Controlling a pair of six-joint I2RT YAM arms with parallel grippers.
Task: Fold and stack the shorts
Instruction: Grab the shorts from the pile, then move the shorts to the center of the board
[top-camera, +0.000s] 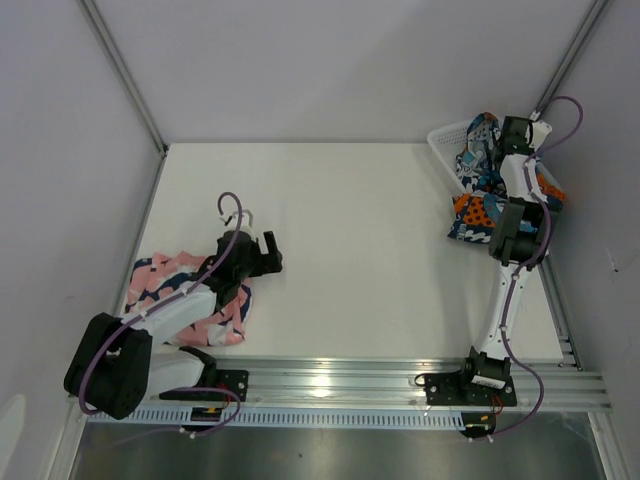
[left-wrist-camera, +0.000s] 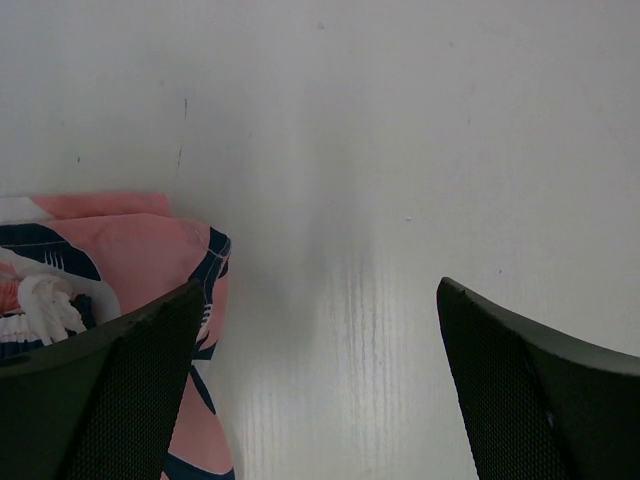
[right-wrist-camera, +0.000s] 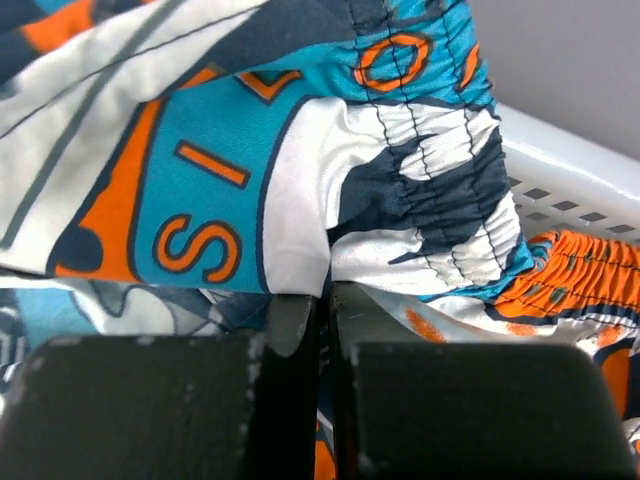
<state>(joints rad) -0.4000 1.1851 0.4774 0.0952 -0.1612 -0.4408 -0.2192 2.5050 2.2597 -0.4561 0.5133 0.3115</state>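
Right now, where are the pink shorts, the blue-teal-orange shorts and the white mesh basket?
pink shorts (top-camera: 158, 277), top external view, bare left part
blue-teal-orange shorts (top-camera: 476, 214), top external view, orange lower part
white mesh basket (top-camera: 446, 136), top external view, rim at left corner

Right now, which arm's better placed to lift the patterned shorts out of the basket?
Right. The right gripper is shut on the patterned shorts at the basket; the left gripper is open beside the pink shorts.

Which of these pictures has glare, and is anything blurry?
Top external view: glare on the metal rail, otherwise even light. Left wrist view: soft sheen on the table; the fingers are dark against it. Right wrist view: patterned shorts sharp, with clear stitching and no glare.
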